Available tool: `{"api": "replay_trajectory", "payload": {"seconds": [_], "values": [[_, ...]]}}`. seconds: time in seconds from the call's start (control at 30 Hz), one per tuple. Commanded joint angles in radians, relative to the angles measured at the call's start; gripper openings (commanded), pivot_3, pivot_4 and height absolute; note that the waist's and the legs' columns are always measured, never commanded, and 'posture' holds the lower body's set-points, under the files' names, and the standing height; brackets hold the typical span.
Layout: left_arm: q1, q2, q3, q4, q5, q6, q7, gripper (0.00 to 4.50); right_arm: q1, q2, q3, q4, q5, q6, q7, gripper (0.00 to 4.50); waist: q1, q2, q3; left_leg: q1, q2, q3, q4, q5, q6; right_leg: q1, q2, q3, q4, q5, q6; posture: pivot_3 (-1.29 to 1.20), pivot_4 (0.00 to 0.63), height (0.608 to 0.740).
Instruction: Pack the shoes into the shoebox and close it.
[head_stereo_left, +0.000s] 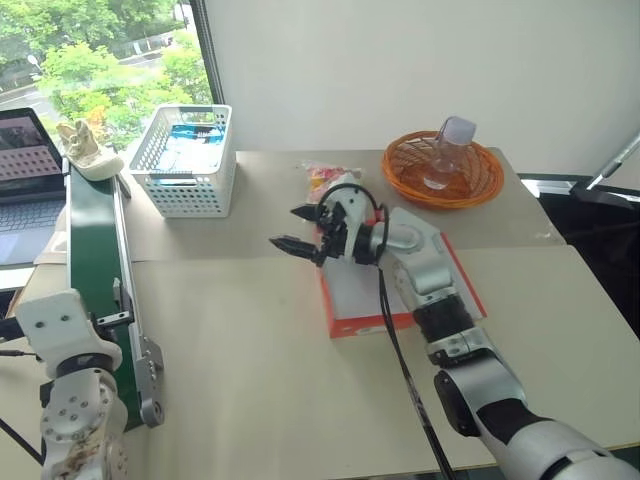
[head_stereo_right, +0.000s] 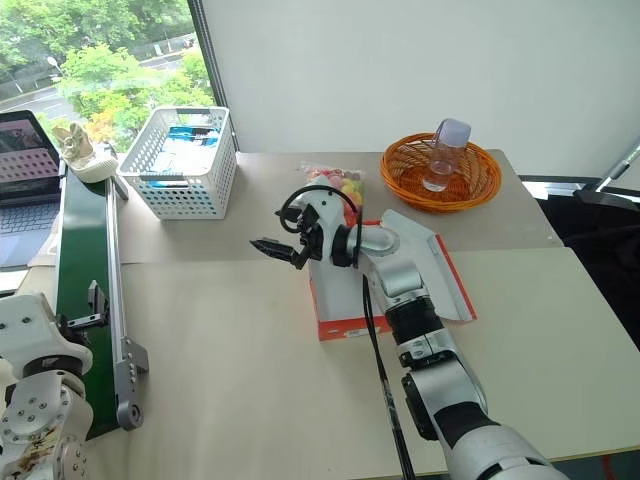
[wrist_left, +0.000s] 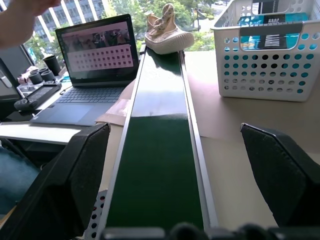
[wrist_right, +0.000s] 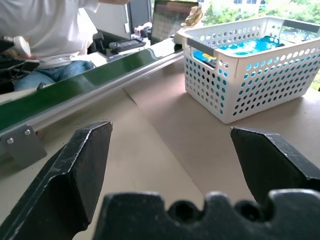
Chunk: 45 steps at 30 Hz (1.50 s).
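Observation:
One cream shoe (head_stereo_left: 88, 150) sits at the far end of the green conveyor belt (head_stereo_left: 95, 260), seen close in the left wrist view as the shoe (wrist_left: 167, 30). The red-orange shoebox (head_stereo_left: 370, 324) lies open at mid-table, white inside, with its lid (head_stereo_right: 445, 275) folded out to the right. My right arm reaches across the box; my right gripper (head_stereo_left: 287, 227) hovers open and empty just past its left edge, pointing left. My left gripper (wrist_left: 175, 130) is open over the near end of the belt, facing along it toward the shoe, with nothing between its fingers.
A white mesh basket (head_stereo_left: 185, 160) stands right of the belt's far end. An orange woven basket (head_stereo_left: 443, 175) with a plastic bottle sits at the back right, a candy bag (head_stereo_left: 325, 180) behind the box. A laptop (head_stereo_left: 25, 160) and a seated person (wrist_right: 50, 30) are left of the belt.

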<state>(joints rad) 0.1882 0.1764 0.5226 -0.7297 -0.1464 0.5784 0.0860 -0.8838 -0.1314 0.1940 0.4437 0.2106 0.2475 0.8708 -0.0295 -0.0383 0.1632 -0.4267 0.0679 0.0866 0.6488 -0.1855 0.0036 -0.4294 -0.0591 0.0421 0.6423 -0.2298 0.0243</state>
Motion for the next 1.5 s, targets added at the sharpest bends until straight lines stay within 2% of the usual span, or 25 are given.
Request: {"api": "replay_trajectory", "payload": {"seconds": [0.03, 0.47, 0.63, 1.13, 1.5], "values": [[-0.017, 0.02, 0.052, -0.032, -0.021, 0.01, -0.006, 4.47, -0.046, 0.002, -0.011, 0.027, -0.025, -0.049, -0.016, 4.5, -0.002, 0.0, 0.0, 0.0, 0.0, 0.0, 0.0, 0.0, 0.0, 0.0, 0.0, 0.0, 0.0, 0.0, 0.0, 0.0, 0.15, 0.74], [-0.093, 0.076, 0.124, 0.056, -0.073, 0.054, -0.026, 4.47, -0.04, 0.033, -0.027, 0.054, -0.044, -0.065, -0.074, 4.5, -0.015, 0.0, 0.0, -0.005, 0.0, 0.0, -0.001, 0.001, 0.0, -0.006, 0.0, 0.0, 0.001, 0.0, 0.0, 0.0, 0.15, 0.74], [-0.218, 0.092, 0.099, 0.099, -0.083, 0.119, 0.006, 4.47, -0.034, 0.039, -0.028, 0.044, -0.047, -0.065, -0.088, 4.5, -0.013, -0.001, 0.0, -0.006, 0.0, 0.0, -0.001, 0.001, 0.0, -0.006, 0.0, 0.0, 0.002, 0.0, 0.0, 0.0, 0.15, 0.74], [-0.639, 0.076, 0.136, 0.295, -0.042, 0.342, 0.261, 4.47, 0.012, 0.014, -0.033, -0.039, -0.06, -0.049, -0.143, 4.5, -0.013, -0.004, 0.0, -0.008, -0.001, -0.002, -0.001, 0.002, -0.001, -0.007, 0.0, 0.0, 0.004, 0.001, 0.001, 0.0, 0.15, 0.74], [-0.769, 0.043, 0.199, 0.464, -0.046, 0.393, 0.357, 4.47, 0.025, 0.002, -0.035, -0.072, -0.068, -0.041, -0.175, 4.5, -0.014, -0.005, 0.0, -0.009, -0.002, -0.002, -0.001, 0.002, -0.002, -0.008, 0.0, 0.0, 0.004, 0.002, 0.001, 0.0, 0.15, 0.74]]}}
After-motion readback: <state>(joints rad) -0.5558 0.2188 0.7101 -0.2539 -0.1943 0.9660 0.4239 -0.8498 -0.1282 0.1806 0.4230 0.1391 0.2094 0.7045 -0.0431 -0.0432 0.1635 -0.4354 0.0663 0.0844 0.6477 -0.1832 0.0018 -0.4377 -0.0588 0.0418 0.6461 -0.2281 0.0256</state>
